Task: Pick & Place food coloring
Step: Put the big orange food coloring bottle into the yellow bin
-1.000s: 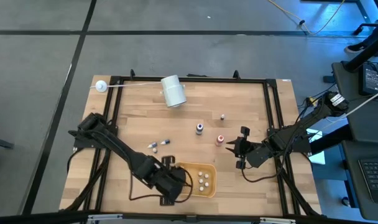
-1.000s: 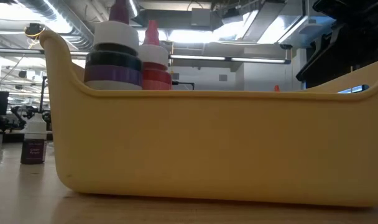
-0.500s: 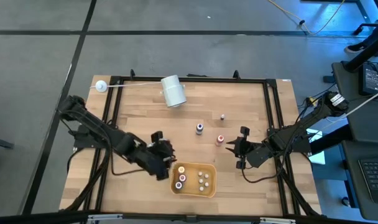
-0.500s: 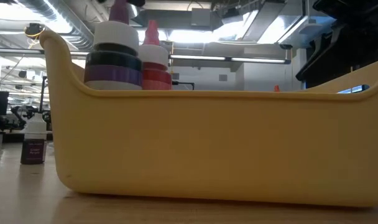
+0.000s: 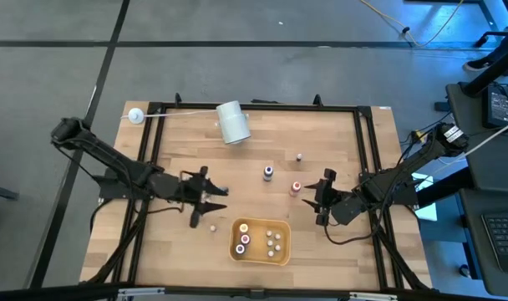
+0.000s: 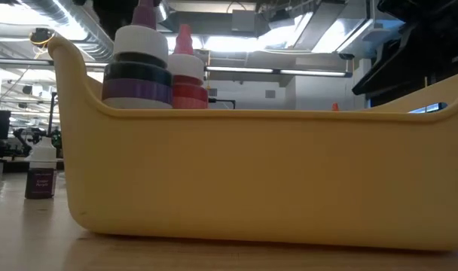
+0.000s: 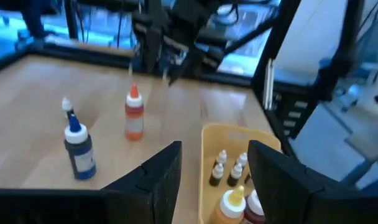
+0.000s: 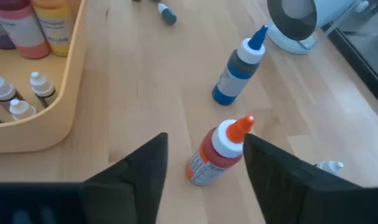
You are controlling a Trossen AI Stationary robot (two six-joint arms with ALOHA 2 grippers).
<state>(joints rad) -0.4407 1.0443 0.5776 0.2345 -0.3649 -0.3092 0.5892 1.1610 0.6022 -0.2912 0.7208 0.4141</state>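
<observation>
The food coloring bottles are spread over the wooden table. An orange-capped red bottle [image 8: 217, 154] stands just ahead of the open fingers of my right gripper [image 5: 314, 197] [image 8: 207, 177]. A blue bottle [image 5: 268, 173] and a tiny bottle [image 5: 299, 156] stand farther off. The yellow tray [image 5: 279, 253] holds an orange-capped bottle, a purple bottle [image 6: 138, 71] and several tiny ones. My left gripper [image 5: 209, 201] [image 7: 214, 177] is open and holds nothing, left of the tray. A tiny blue-capped bottle [image 5: 224, 191] lies beside it and another [image 5: 210, 227] lies nearer. My right gripper is still just short of the orange-capped bottle, coming in on a downward slant from the table's right. Bare wood shows beside one finger [image 8: 139, 177]. Neither finger [image 8: 282, 171] touches the bottle. The bottle stands on the table.
A big white roll [image 5: 233, 122] lies at the table's far side. A white ball on a thin rod [image 5: 135, 115] is at the far left corner. A black frame [image 5: 254, 107] borders the table. Bare wood lies between the tray and the standing bottles.
My left gripper has drawn back from above the tray's left part toward the table's left and far side. It has tipped up from pointing down to nearly level. The tray's left part shows again, with an orange-capped and a purple bottle in it.
</observation>
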